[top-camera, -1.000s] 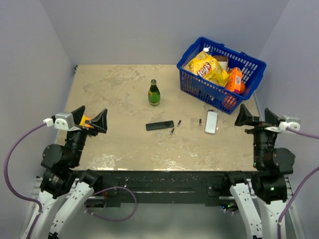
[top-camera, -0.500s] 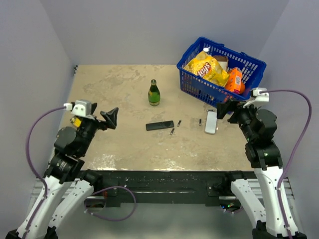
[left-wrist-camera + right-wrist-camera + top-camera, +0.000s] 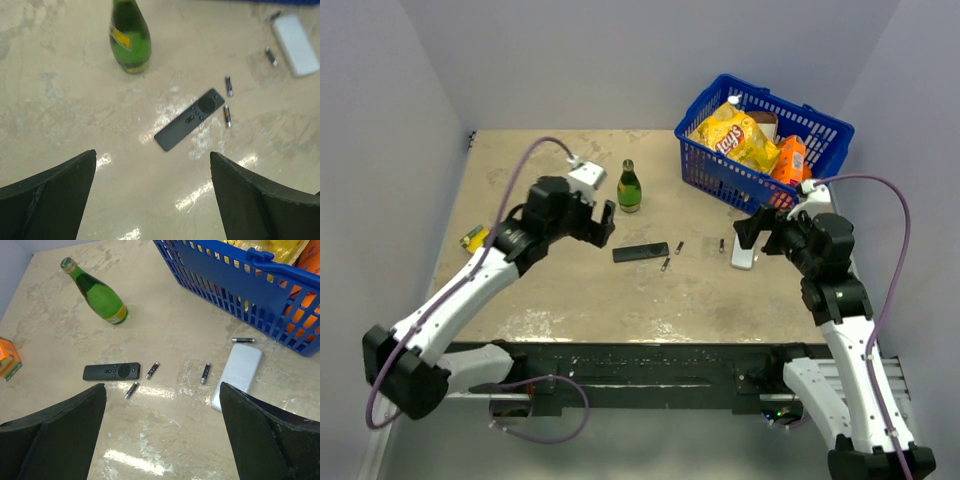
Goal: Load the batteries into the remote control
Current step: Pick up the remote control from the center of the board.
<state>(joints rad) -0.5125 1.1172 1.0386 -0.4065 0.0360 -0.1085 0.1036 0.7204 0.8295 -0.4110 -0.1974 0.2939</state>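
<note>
We find the remote control [image 3: 641,252] flat on the desk [image 3: 620,300]; the batteries [image 3: 152,370] lie scattered off its right end, and the green bottle [image 3: 630,188] stands beyond it. The left hand [image 3: 152,156] and right hand [image 3: 162,386] are both spread wide, empty.

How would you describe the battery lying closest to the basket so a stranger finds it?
Find the blue basket at the far right. Before its wall lies a flat white device; the battery sits at that device's far end. It alone lies beside the basket; the other batteries lie toward the black remote.
</note>
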